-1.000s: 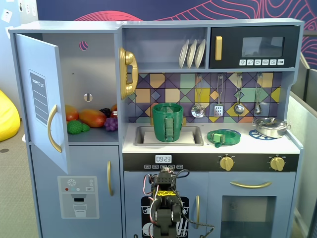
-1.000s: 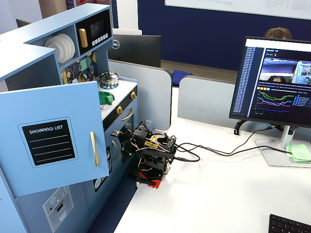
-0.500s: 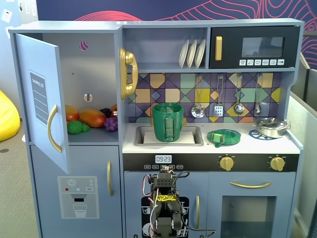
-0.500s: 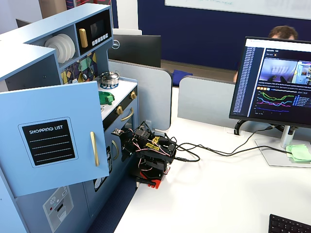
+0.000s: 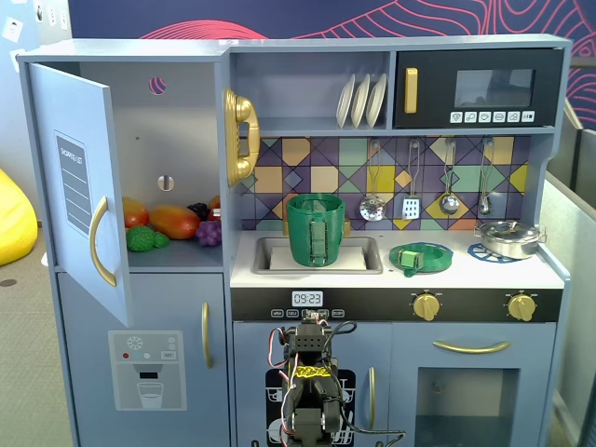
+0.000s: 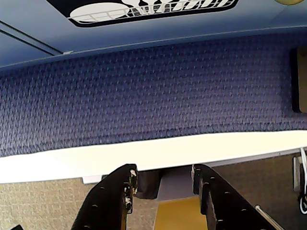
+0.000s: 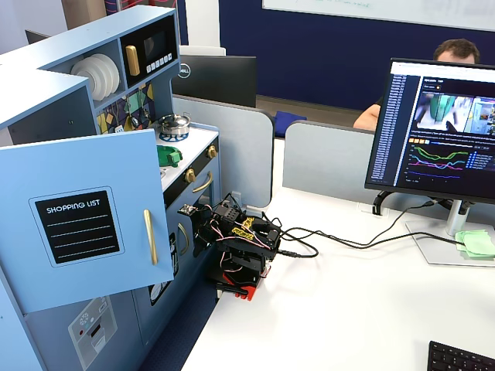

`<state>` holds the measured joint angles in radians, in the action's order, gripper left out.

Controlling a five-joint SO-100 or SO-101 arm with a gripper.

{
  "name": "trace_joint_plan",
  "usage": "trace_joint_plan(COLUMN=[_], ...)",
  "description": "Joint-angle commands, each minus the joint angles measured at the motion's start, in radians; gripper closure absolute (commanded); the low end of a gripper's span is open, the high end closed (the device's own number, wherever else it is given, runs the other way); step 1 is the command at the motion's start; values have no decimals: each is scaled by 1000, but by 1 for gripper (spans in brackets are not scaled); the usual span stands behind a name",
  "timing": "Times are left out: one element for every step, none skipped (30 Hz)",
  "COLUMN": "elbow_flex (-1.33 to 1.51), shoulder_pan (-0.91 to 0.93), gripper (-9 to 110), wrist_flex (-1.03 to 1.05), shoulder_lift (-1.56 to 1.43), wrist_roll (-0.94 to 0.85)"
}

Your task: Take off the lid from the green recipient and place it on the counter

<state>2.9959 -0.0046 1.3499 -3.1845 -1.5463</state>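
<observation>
Right of the sink on the counter (image 5: pixel 549 272) lies the lid (image 5: pixel 421 257), flat, apart from the green recipient (image 5: pixel 316 229), which stands upright in the sink with its top uncovered. Below the counter, against the cabinet front, the arm sits folded; the gripper (image 6: pixel 163 179) is released, fingers (image 6: pixel 125 184) parted, holding nothing. Silver pan (image 5: pixel 508 237) stands right of the lid.

On the counter (image 5: pixel 466 270), bare room lies between the lid (image 5: pixel 421 258) and silver pan (image 5: pixel 508 238).
</observation>
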Motion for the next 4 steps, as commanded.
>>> trace_joint_plan(elbow_flex=[0, 0, 0, 0], shoulder_pan=[17, 17, 17, 17], gripper=[96, 96, 96, 96], wrist_flex=[183, 183, 183, 183], shoulder_lift=[6, 6, 6, 6], wrist_roll=[37, 37, 37, 37])
